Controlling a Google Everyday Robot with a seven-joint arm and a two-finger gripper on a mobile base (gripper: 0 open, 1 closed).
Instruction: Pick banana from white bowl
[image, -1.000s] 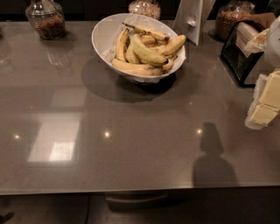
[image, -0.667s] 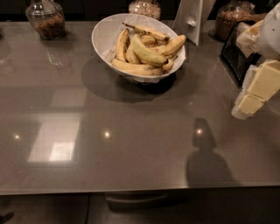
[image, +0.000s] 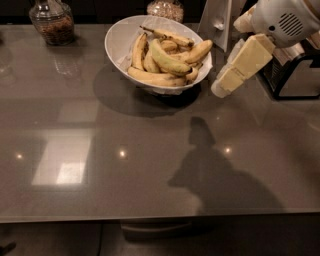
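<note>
Here, blocky cream gripper (image: 220, 88), grip unclear, hangs beside smooth round white bowl (image: 116, 44).

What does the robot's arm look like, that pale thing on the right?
The arm is a rounded white housing with a grille of dark vent slots. Its gripper, just right of the white bowl, is cream, blocky and tapering. No cables or markings show.
</note>
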